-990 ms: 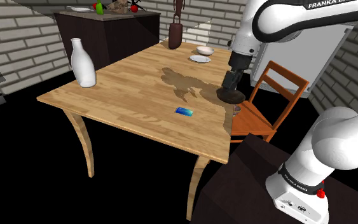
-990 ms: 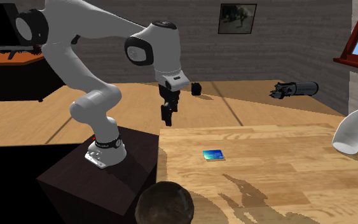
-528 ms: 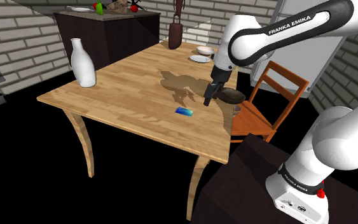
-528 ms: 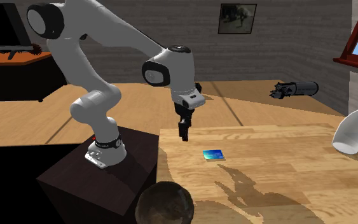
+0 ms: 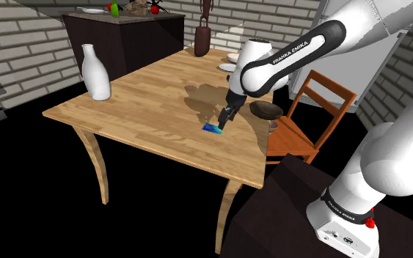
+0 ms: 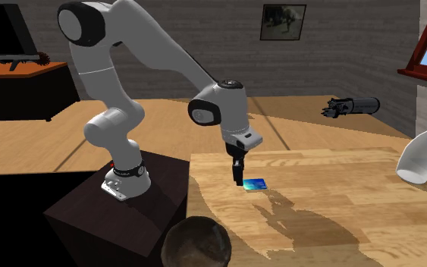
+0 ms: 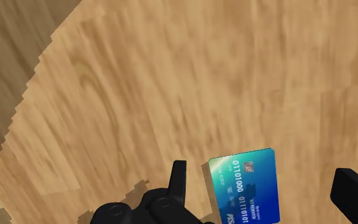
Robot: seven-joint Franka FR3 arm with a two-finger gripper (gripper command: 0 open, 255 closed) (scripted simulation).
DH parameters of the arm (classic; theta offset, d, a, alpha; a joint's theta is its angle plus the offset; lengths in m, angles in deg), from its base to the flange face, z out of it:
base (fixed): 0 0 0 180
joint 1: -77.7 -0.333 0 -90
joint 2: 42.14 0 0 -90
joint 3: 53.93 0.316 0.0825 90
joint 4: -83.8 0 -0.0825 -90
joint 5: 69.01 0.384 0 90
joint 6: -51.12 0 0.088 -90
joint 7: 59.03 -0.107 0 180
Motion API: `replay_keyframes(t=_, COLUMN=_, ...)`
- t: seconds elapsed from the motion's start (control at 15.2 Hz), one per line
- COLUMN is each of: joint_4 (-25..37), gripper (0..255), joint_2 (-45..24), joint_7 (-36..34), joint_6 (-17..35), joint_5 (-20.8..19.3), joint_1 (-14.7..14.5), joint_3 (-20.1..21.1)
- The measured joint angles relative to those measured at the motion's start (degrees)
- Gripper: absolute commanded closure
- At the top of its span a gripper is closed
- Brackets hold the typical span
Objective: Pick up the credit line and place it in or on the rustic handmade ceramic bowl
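The credit card [image 5: 212, 129], a small blue-green card, lies flat on the wooden table [image 5: 146, 95] near the edge facing the stand. My gripper [image 5: 221, 123] is low over it, open, its fingertips just above the tabletop. In the wrist view the card [image 7: 247, 191] lies between the two fingers [image 7: 179, 181], which stand wide apart and do not touch it. In the second exterior view the gripper [image 6: 238, 179] hangs at the card's [image 6: 255, 183] left side. The dark brown bowl [image 5: 265, 110] sits at the table edge by the chair; the same bowl [image 6: 196, 243] shows at the second exterior view's bottom.
A white vase [image 5: 96, 72] stands at the table's far left corner. A dark tall vessel [image 5: 202, 40], a white plate [image 5: 231, 67] and a small white bowl [image 5: 236, 57] sit at the back. A wooden chair [image 5: 311, 110] stands beside the table, near the stand [image 5: 300, 212].
The arm has swung from above the bowl and chair side across and down, bringing the open gripper low over the card. The card and bowl have not moved.
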Motion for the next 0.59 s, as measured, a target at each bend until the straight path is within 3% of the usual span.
replay_keyframes(t=0.59, joint_4=0.06, gripper=0, joint_2=-5.68, joint_7=0.39, joint_6=5.86, joint_5=0.73, joint_1=-0.38, joint_3=0.27)
